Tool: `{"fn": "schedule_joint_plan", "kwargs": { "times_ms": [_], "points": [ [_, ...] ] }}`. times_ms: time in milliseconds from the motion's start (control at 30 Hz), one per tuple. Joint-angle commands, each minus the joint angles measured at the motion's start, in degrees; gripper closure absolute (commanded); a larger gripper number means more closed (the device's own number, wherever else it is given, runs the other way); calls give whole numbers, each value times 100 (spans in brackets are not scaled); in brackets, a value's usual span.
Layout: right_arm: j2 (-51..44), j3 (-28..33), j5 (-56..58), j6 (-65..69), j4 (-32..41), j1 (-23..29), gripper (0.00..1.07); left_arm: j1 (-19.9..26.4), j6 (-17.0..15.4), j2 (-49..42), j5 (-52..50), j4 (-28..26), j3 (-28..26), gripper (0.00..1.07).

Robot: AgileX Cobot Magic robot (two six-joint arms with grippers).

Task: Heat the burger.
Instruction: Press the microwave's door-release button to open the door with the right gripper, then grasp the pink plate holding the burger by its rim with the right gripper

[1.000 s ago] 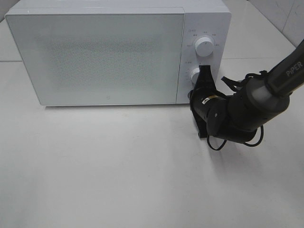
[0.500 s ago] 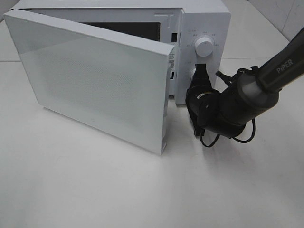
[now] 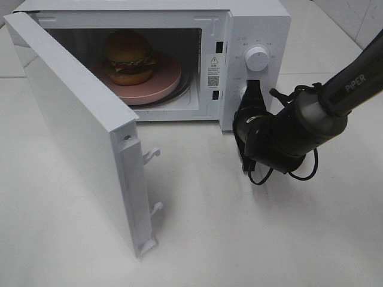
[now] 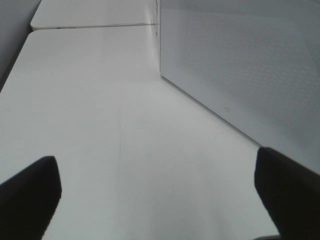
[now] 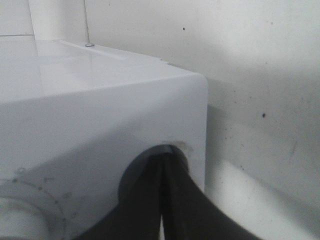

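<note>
Scene: a white microwave oven stands at the far side of a white table, seen from a high camera.
Door: the microwave door stands wide open, hinged on the left, with its free edge reaching toward the near side of the table.
Door latches: two white hooks stick out from the free edge of the door.
Burger: the burger sits inside the oven cavity, toward its left. It has a golden-brown bun, with green and red layers showing.
Plate: the burger rests on a round pink plate on the cavity floor.
Control panel: to the right of the cavity, with a white upper dial and a small warning sticker on the inner frame.
Right gripper: the black right gripper has its fingers pressed together with nothing between them. Its tip is at the control panel just below the upper dial. Whether it touches the panel cannot be told.
Left gripper: seen only from its wrist camera, the left gripper is spread wide and holds nothing. It is high over the bare table, near the outer face of the door.
</note>
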Motion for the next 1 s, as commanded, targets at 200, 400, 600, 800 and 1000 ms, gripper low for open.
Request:
{"fn": "schedule_joint_plan", "kwargs": {
  "times_ms": [200,400,600,800,1000],
  "points": [
    [-155,-309,-665,-201,-516,69,107,11,-46,-126,-34,11,23,3],
    [-453,155,-481,-218,-516,69,107,11,-46,-120,-34,11,23,3],
    [-670,476,-103,-201,-602,69,107,11,-46,-120,-34,11,23,3],
    [-1008,940,275,-229,-573,69,107,11,-46,-120,-34,11,23,3],
    [-1495,1375,688,-493,-607,69,107,11,-46,-120,-34,11,23,3]
  ]
}}
